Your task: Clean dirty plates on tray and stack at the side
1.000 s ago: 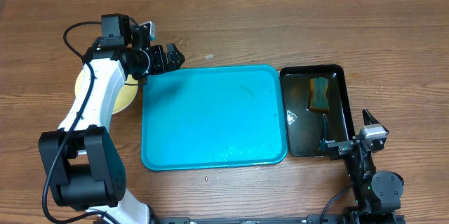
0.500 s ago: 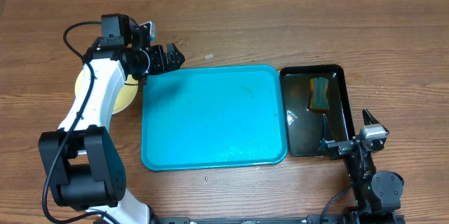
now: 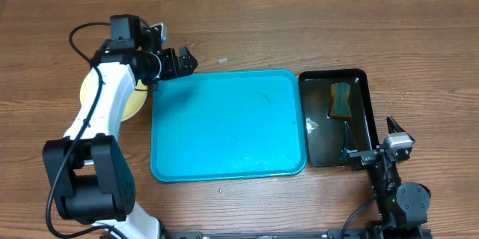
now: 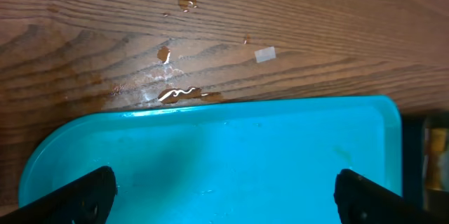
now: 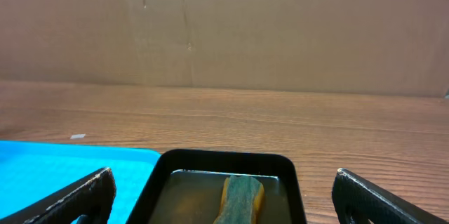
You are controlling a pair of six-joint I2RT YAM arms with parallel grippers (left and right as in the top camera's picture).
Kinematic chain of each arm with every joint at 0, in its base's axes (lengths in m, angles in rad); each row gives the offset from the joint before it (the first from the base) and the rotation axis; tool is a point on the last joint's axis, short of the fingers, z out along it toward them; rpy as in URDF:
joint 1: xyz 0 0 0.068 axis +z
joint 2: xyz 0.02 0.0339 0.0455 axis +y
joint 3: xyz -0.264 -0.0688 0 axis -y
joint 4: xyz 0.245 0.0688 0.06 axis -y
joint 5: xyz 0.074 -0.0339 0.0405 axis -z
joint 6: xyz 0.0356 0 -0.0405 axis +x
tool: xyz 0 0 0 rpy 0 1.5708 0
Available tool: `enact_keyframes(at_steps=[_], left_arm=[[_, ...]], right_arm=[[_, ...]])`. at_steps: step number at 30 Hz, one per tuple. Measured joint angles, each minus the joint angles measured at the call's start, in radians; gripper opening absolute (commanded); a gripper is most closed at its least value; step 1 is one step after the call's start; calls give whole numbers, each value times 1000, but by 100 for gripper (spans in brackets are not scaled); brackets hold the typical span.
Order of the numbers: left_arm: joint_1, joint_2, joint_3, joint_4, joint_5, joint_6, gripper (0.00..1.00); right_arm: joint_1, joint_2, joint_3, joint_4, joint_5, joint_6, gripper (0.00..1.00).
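The turquoise tray (image 3: 228, 123) lies in the middle of the table with no plates on it; it also shows in the left wrist view (image 4: 224, 154) and the right wrist view (image 5: 70, 164). A pale yellow plate (image 3: 135, 103) lies on the table left of the tray, mostly hidden under my left arm; any plates under it are hidden. My left gripper (image 3: 182, 62) is open and empty above the tray's far left corner (image 4: 221, 196). My right gripper (image 3: 370, 147) is open and empty over the near right corner of the black tray (image 5: 221, 199).
A black tray (image 3: 361, 89) holding liquid and a green-and-yellow sponge (image 3: 341, 99) stands right of the turquoise tray; the sponge also shows in the right wrist view (image 5: 240, 197). Water drops (image 4: 179, 94) and a small scrap (image 4: 264, 55) lie on the wood beyond the tray.
My left gripper is still above the tray's corner. The right arm has not moved.
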Motion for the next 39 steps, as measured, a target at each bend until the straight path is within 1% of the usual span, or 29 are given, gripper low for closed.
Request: enact_keyframes(at_steps=[4,7,12,14,21,24,28,32,35,36,39], left_arm=[[-64,-6,-1,-3,-64,0,100],[-127,-46,-3,-5,-110,0,100],[-220,-196,-3,-5,-141,0,100],[-238,-259,-3,-4,-142,0,100],[-229,-440,-3,-17,-158,0,100],[-206,-511,-3,-64,-164,0,100],[-168,-605,-26,-73,-165,0,100],[-128,-741,-145,-76,-164,0,100],[-120,-855,-329,-57,-164,0,100],[-120,-868,-355,-54,-164,0,100],[-119,-959,-531,109,-166,0,100]], right_arm=[[0,0,0,0,0,0,100],[0,0,0,0,0,0,100],[0,0,0,0,0,0,100],[0,0,0,0,0,0,100],[0,0,0,0,0,-1,100],[0,0,0,0,0,0,100],[0,0,0,0,0,0,100],[0,0,0,-1,0,0,100],[0,0,0,0,0,0,100],[0,0,0,-1,0,0,100],[0,0,0,0,0,0,100]])
